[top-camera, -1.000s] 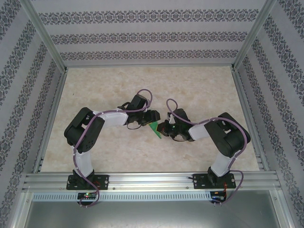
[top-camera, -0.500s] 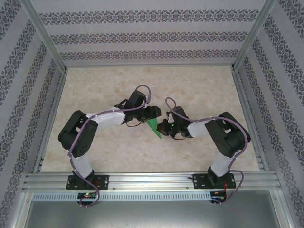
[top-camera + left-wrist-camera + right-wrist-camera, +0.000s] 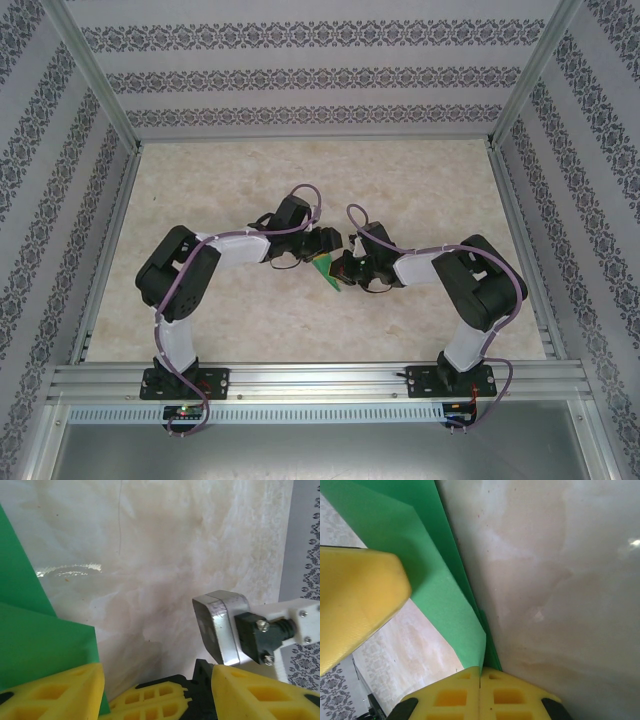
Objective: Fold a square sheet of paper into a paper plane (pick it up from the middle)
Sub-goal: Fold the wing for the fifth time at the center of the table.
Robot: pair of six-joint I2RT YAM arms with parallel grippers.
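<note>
The green sheet of paper is folded into layers and sits mid-table between the two grippers. My right gripper is shut on the paper's folded edge, with the layers running up and away from the pinched corner. In the top view it is just right of the paper. My left gripper stands open, and its left finger lies against the green paper with nothing between the jaws. From above, the left gripper is just behind the paper. One of its yellow fingers shows beside the sheet.
The marble-patterned table is ringed by aluminium rails and patterned walls. A metal and black part of the right arm's wrist hangs close to the left gripper's right finger. Both arms crowd the table's middle.
The left arm swung its elbow out to the left, then back. Its gripper now sits closer to the right gripper, and less of the green paper shows from above. The right gripper stayed shut.
</note>
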